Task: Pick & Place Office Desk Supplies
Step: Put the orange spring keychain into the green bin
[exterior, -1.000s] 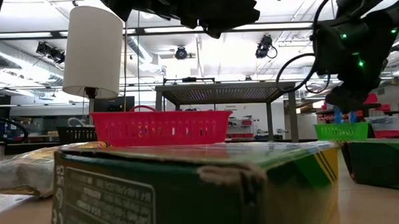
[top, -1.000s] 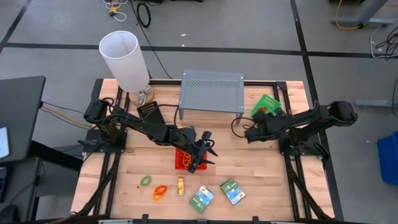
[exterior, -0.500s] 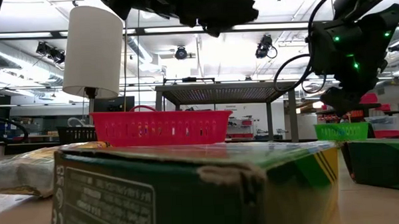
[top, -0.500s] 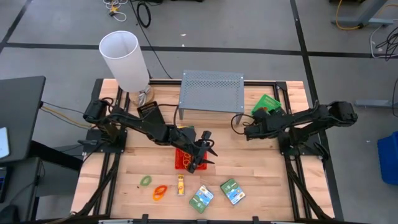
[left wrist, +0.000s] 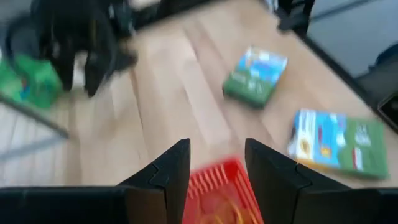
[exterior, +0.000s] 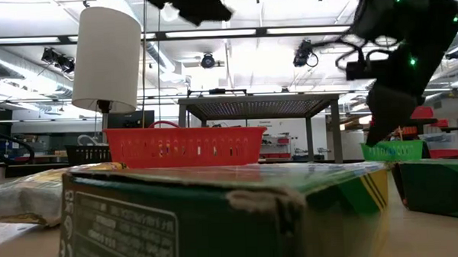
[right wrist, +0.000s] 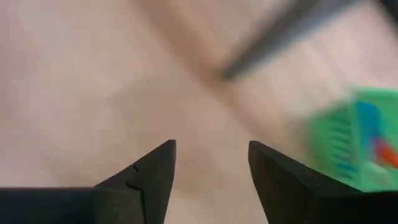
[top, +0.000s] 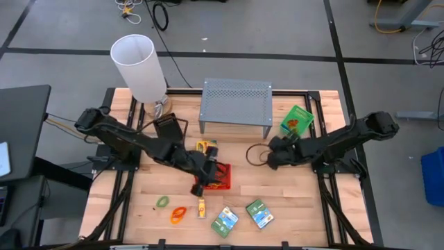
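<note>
Now part open and empty, right gripper (top: pixel 267 158), pulled leftward off the small green mesh tray (top: pixel 297 119), which sits at the far right of the wooden worktop (top: pixel 291 201). Swung left and raised, left gripper (top: pixel 200 187), part open, nothing visibly held (small red mesh tray (top: pixel 220 177) beneath it, mid-worktop). Probably one placement finished, next pick pending.

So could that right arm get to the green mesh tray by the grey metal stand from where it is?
Probably yes. The right gripper hangs open over bare wood, and the green mesh tray sits just behind it, beside the grey perforated stand, with nothing lying between them.
</note>
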